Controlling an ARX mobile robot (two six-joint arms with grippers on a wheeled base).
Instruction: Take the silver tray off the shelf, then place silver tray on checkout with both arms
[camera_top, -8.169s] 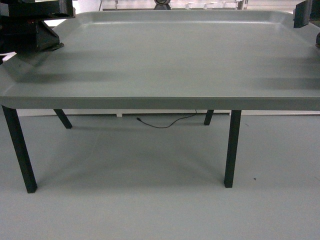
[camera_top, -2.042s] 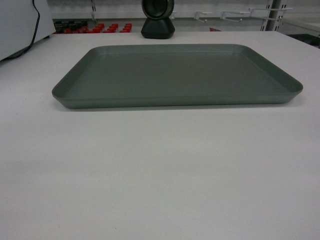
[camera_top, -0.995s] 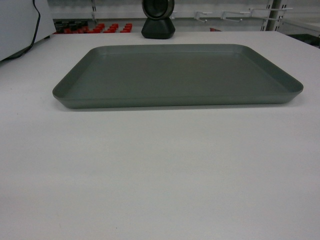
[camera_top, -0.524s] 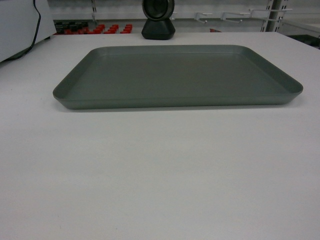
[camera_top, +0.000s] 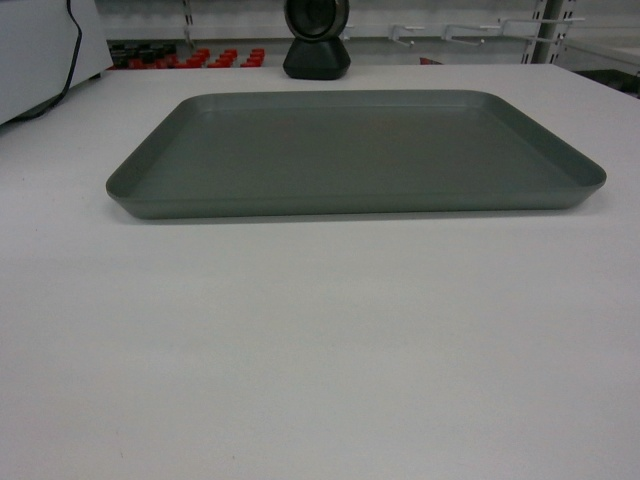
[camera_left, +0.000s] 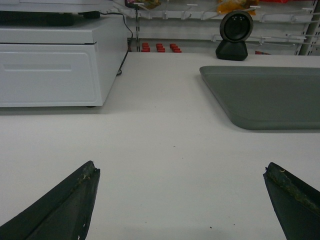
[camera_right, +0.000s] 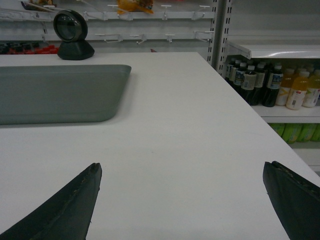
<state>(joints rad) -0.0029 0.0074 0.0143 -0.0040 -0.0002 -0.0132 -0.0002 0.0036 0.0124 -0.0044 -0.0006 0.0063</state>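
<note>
Now the silver tray (camera_top: 355, 150) lies flat on the white worktop (camera_top: 320, 340), where a few seconds back we carried it above the floor; it has not shifted since. Both our end effectors, left (camera_left: 182, 200) and right (camera_right: 182, 200), are spread wide, empty, well short of it; we judge the placing done.

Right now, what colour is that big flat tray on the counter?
The silver tray is a matte grey-green, plain and unpatterned; the head view shows it best.

One silver tray (camera_top: 350, 150), one scanner (camera_top: 316, 40), two pincers (camera_left: 182, 200) (camera_right: 182, 200)
</note>
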